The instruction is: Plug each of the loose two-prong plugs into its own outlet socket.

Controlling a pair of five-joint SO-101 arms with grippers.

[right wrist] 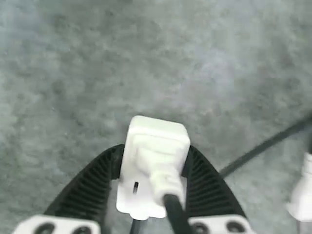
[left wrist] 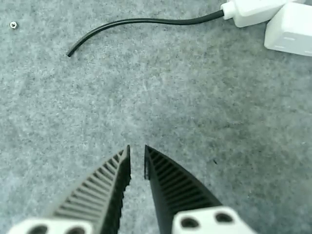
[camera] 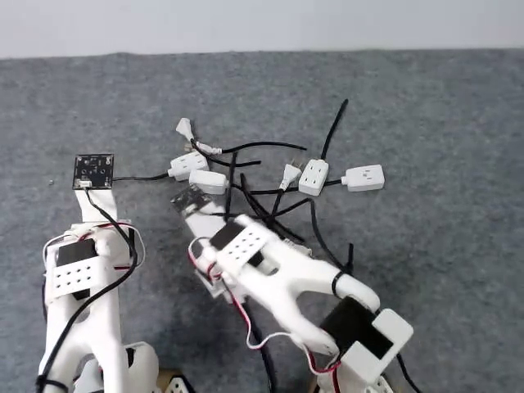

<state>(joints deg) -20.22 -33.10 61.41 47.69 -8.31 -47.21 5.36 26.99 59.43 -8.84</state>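
Outlet socket (right wrist: pixel 157 139) in R gripper (right wrist: pixel 155 152) (L gripper (left wrist: pixel 137 148) empty, near-closed)

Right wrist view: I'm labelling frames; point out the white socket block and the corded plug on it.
white socket block (right wrist: pixel 157 130), right wrist view, its far end.
plug (right wrist: pixel 157 165), right wrist view, white body above its cord.

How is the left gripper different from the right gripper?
The left gripper holds nothing; the right gripper grips a white socket block. The left gripper's fingers are nearly together; the right gripper's fingers are spread around the block. Both have black ribbed fingers over the grey carpet.
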